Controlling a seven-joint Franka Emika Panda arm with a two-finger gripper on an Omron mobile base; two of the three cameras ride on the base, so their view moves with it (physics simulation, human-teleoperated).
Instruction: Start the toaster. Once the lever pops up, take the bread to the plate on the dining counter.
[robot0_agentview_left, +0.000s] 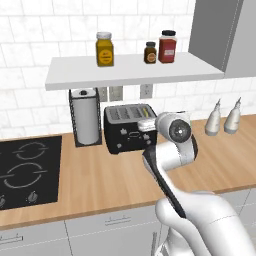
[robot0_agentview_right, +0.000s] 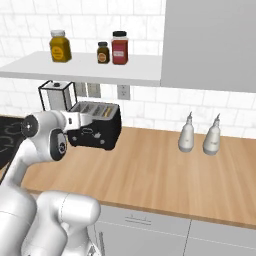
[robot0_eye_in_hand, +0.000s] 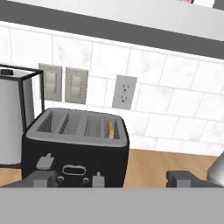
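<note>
Four long slots run across the top of the toaster (robot0_eye_in_hand: 76, 151), and the rightmost one holds the bread (robot0_eye_in_hand: 111, 129): only a thin tan-and-cream edge shows above the slot rim. The other three slots show grey grates; nothing sits in them. The toaster stands on the wooden tabletop (robot0_agentview_left: 100, 175), against the tiled wall, just beside the paper-towel holder (robot0_agentview_left: 85, 116) on its left as the base views give it.

My end effector (robot0_eye_in_hand: 113, 179) hangs in front of the toaster's face, fingers (robot0_eye_in_hand: 43, 178) spread wide apart with nothing between them. In the hand view the left tip sits low before the toaster's front, the right tip (robot0_eye_in_hand: 183, 178) clear of its right side. Two pale levers and a row of small knobs show on that black front; one lever (robot0_eye_in_hand: 46, 161) sits higher than the other (robot0_eye_in_hand: 98, 177).

On the shelf (robot0_agentview_left: 135, 70) above stand three jars: a yellow one (robot0_agentview_left: 104, 49), a small dark one (robot0_agentview_left: 150, 52), a red one (robot0_agentview_left: 168, 46), all capped. Two pale bottles (robot0_agentview_right: 200, 135) stand together farther right on the tabletop, well apart from the toaster. The black hob (robot0_agentview_left: 27, 172) lies to the left.
</note>
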